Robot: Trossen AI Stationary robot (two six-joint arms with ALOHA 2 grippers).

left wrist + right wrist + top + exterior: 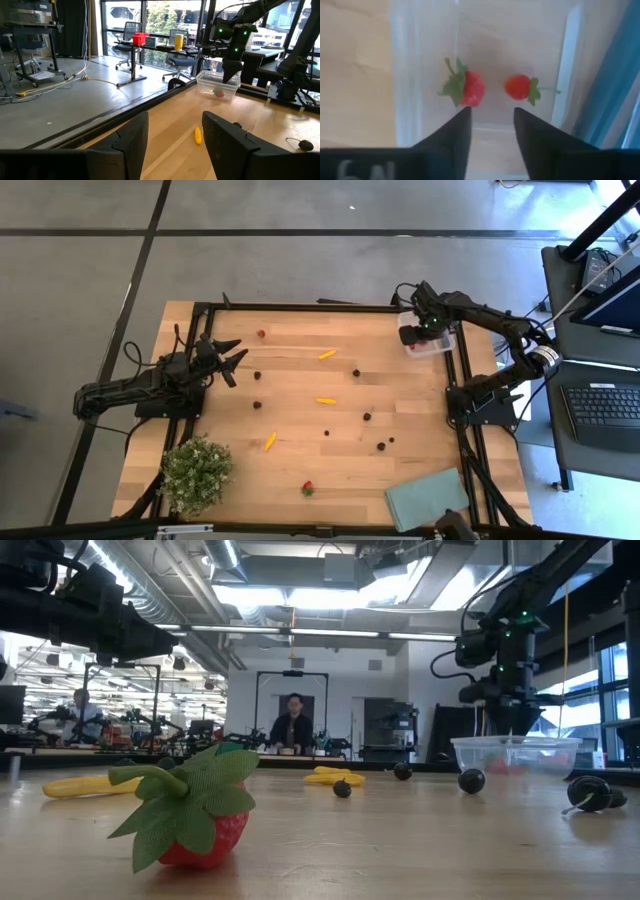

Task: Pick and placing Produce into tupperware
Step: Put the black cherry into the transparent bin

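The clear tupperware point(432, 343) stands at the table's far right edge; it also shows in the low view point(515, 755). Two red strawberries point(470, 89) point(518, 87) lie on its floor. My right gripper point(491, 117) points down just above it, open and empty; it shows in the high view too point(420, 330). My left gripper point(228, 360) hovers open and empty over the table's left side. Loose produce lies on the table: a strawberry point(261, 334), another strawberry point(307, 488), yellow slivers point(327, 354) point(326, 400) point(270, 441), and several dark berries point(367, 417).
A bushy green plant point(195, 472) stands at the near left corner. A flat grey-green rectangle point(428, 498) lies at the near right. A black frame point(300, 307) runs along the table's far edge. People sit in the room beyond the table point(292, 725).
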